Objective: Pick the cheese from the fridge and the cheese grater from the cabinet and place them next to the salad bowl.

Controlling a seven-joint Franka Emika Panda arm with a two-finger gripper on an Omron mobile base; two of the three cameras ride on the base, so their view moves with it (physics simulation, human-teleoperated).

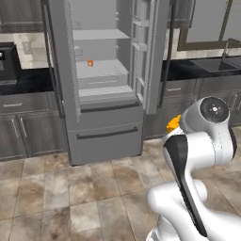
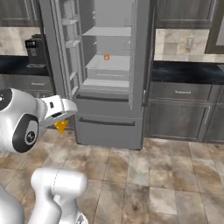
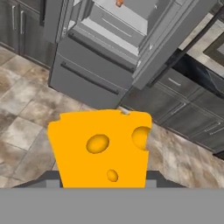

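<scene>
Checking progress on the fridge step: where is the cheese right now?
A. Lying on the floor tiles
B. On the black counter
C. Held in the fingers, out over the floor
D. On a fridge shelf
C: the cheese sits in the gripper, outside the open fridge.

Matt holed cheese (image 3: pixel 103 146); smooth grey fridge (image 3: pixel 96 78)

cheese (image 3: pixel 103 148) hides the jaws, fridge (image 1: pixel 103 70) top cropped
</scene>
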